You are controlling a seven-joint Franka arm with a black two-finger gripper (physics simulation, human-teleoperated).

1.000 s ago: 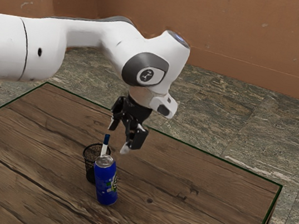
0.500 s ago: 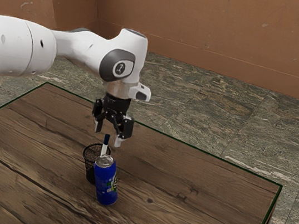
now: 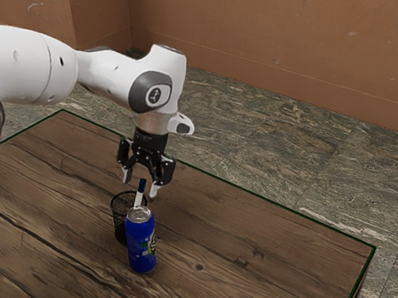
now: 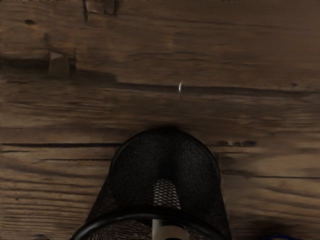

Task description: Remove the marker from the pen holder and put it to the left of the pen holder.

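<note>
Fingers now lower (parted), above mesh holder

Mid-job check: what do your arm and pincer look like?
My arm is glossy white with rounded segments, thin dark seams and dark grey round caps at the joints, one bearing a small pale emblem. The pincer is black and angular, with two jointed fingers ending in pale grey tips.
</note>
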